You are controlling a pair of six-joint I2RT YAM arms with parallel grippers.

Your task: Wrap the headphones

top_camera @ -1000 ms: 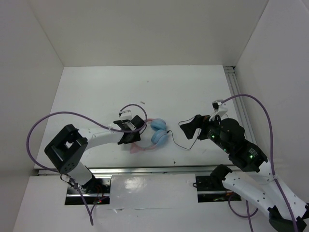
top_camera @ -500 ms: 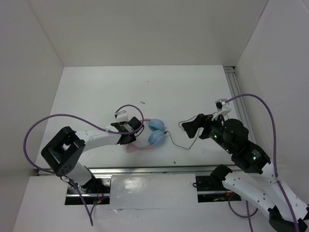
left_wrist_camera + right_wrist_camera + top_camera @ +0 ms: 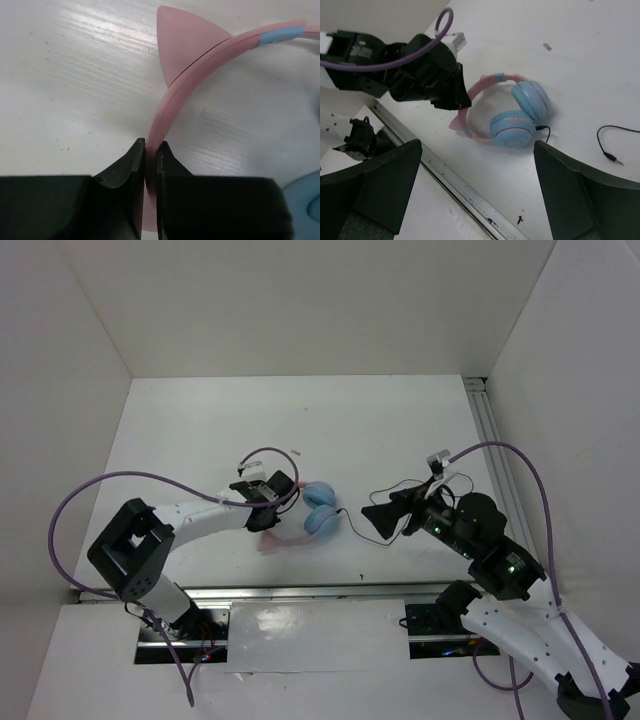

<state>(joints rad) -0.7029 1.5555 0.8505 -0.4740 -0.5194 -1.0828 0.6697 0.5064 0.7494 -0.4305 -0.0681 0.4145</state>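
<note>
Left fingers pinch the headphones by the headband; right fingers spread wide.

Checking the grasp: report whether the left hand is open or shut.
Shut: the left hand clamps the headphones' pink headband between its closed fingers.

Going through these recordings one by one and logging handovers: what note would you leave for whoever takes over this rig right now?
Left gripper: shut on the pink headband of the headphones, just below a cat-ear point.
Right gripper: open, holding nothing, above the table to the right of the ear cups.
Headphones: lying on the table between the arms; the black cord trails loose to their right, plug end free.
Done: headband gripped.
Left: all the wrapping; the cord is not yet wound. The right gripper probably takes the cord next.
</note>
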